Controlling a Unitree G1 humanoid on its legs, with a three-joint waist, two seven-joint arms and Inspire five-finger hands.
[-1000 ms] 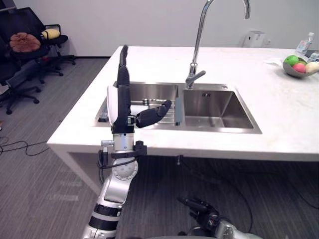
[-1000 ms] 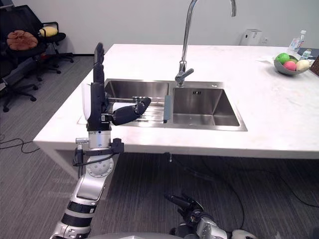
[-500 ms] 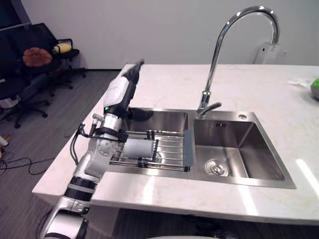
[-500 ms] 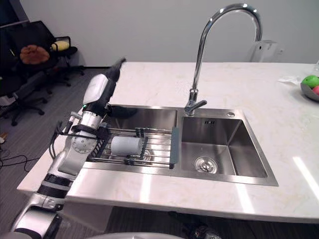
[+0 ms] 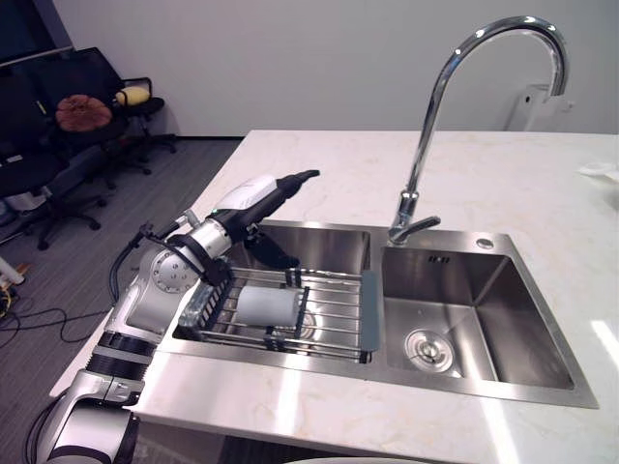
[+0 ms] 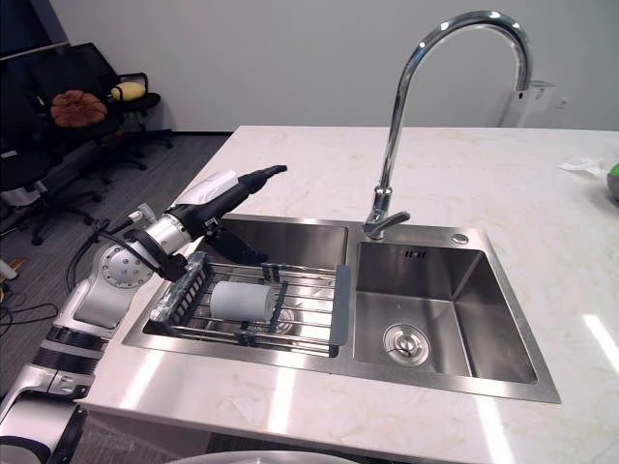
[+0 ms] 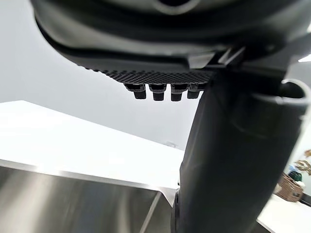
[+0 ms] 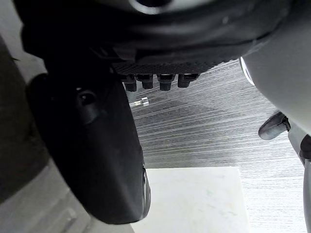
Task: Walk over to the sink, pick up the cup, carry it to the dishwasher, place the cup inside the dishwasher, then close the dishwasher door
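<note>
While fingers (image 5: 298, 178) stand straight, left hand (image 5: 247, 199) overhangs sink (image 5: 513, 338).

You have one cup (image 5: 266, 305) lying on one wire rack (image 5: 334, 307), in one sink (image 5: 527, 319) with two basins. One faucet (image 5: 418, 164) stands behind it, and all of it sits in one white counter (image 5: 338, 159). One left hand (image 5: 256, 196) shows above the sink. Off to the side you can count two cushions, one brown (image 5: 83, 111) and one yellow (image 5: 132, 96), on black office chairs (image 5: 39, 101) too overlapped to number.
</note>
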